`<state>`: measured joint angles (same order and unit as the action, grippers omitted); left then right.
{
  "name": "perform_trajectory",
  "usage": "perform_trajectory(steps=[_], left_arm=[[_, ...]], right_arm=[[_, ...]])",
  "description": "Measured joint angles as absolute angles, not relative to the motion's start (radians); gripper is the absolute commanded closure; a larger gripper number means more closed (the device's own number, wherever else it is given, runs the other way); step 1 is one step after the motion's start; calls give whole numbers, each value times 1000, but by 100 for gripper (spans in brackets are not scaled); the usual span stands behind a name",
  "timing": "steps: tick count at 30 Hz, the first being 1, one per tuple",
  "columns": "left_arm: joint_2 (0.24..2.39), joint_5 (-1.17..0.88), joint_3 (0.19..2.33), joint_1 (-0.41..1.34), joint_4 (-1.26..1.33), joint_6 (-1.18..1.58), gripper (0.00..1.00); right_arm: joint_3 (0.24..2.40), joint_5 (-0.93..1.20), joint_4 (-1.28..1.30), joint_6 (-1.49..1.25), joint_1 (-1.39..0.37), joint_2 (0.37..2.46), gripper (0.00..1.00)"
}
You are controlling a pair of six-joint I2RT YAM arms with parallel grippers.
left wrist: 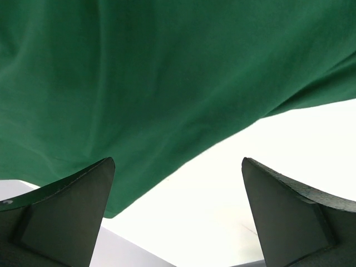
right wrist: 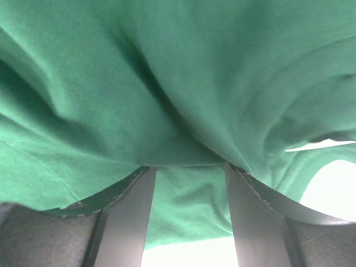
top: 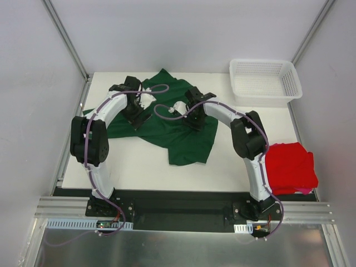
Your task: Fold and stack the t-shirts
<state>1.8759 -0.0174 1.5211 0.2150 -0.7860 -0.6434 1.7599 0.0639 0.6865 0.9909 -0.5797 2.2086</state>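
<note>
The dark green t-shirt (top: 183, 136) lies spread and rumpled across the middle and back of the table. My left gripper (top: 137, 111) hovers over its left part. In the left wrist view its fingers (left wrist: 83, 200) stand wide apart and empty, with the green cloth (left wrist: 139, 83) ahead and bare table between them. My right gripper (top: 192, 117) is on the shirt's right part. In the right wrist view its fingers (right wrist: 130, 217) stand part open around loose green cloth (right wrist: 189, 206), which also drapes over the tips. The bright red t-shirt (top: 289, 167) lies bunched at the near right.
A white mesh basket (top: 266, 83) stands at the back right corner. The table's white surface (top: 139, 167) shows in front of the green shirt. Grey walls and metal frame posts close in both sides.
</note>
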Motion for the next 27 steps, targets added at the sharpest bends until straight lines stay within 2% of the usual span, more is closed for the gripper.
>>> perform_trajectory(steps=[8, 15, 27], left_arm=[[1876, -19, 1500, 215, -797, -640, 1], [1898, -22, 1533, 215, -798, -634, 1], [2242, -28, 1987, 215, -760, -699, 1]], right_arm=[[1837, 0, 719, 1060, -567, 2253, 43], [1837, 8, 856, 1071, -566, 2251, 43], [1846, 7, 1095, 1077, -558, 2166, 41]])
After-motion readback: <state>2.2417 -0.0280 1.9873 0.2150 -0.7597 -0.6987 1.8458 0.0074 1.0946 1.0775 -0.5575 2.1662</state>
